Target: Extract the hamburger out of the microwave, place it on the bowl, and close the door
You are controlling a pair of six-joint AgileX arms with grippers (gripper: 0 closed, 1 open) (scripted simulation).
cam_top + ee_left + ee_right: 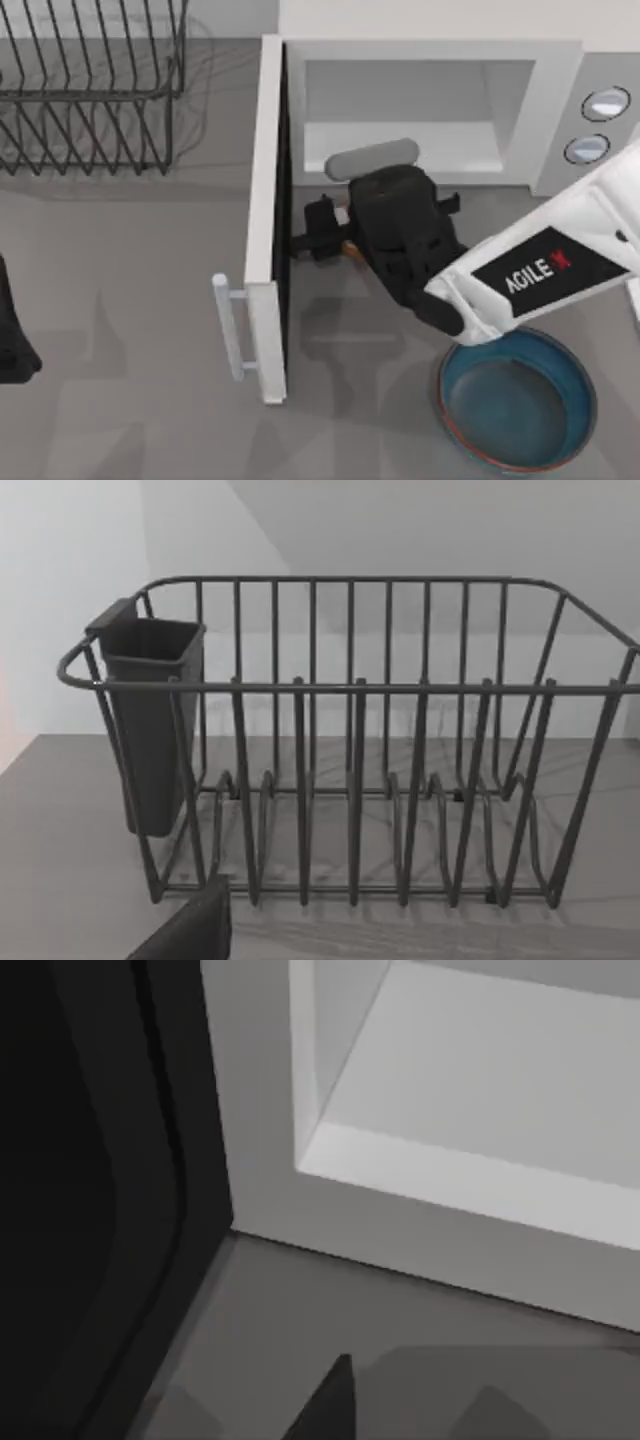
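The white microwave [560, 70] stands at the back with its door [265, 200] swung wide toward the front, and its pale cavity [480, 1080] holds nothing. My right gripper [308, 235] hangs just in front of the cavity, pointing at the door's dark inner face [80, 1160]. It is shut on the hamburger [351, 247], of which just an orange sliver peeks out under the black wrist. The teal bowl [530, 410] sits at the front right, partly under my right forearm. My left gripper [12, 345] is parked at the left edge.
A black wire dish rack [90, 90] fills the back left, with a dark cutlery cup [150, 720] on its end. The door's bar handle [232, 330] juts left near the front. Two round knobs [605, 103] sit on the microwave's right panel.
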